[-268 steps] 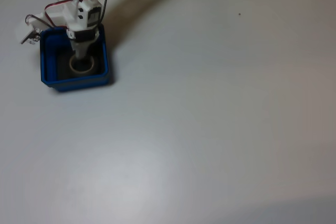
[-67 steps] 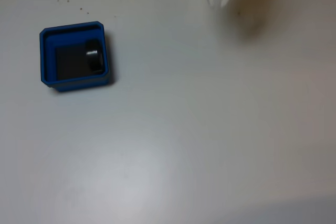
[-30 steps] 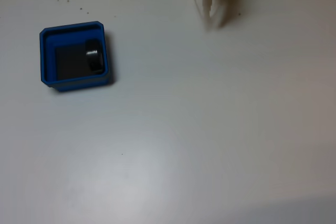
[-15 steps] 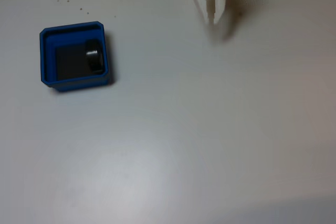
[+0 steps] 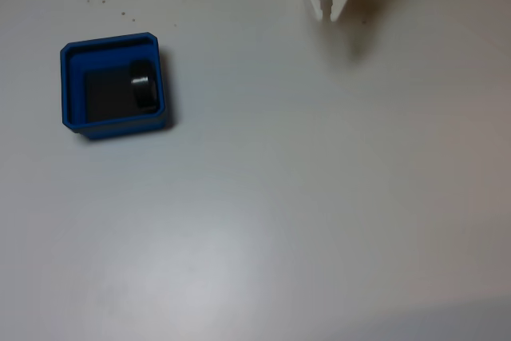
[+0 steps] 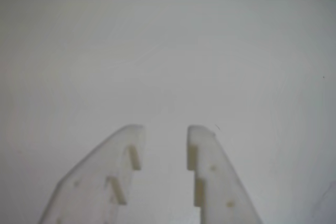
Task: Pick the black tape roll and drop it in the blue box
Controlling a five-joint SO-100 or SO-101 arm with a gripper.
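One white table (image 5: pixel 319 197) fills the fixed view, bare apart fm task items. Blue box (image 5: pixel 72 85) sits at left; gripper (image 5: pixel 329 15) at top edge, well apart, to the box's upper right. Black tape roll (image 5: pixel 144 85) lies inside the box, tilted on edge against its right wall. Claw: jaws parted w/ a gap in wrist view, gripping nothing (image 6: pixel 165 132). Judged: drop done, no reach needed.

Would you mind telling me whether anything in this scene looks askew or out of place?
Only one thing: the black tape roll is not lying flat in the blue box; it stands tilted on edge against the right-hand wall in the fixed view. Otherwise nothing stands out.
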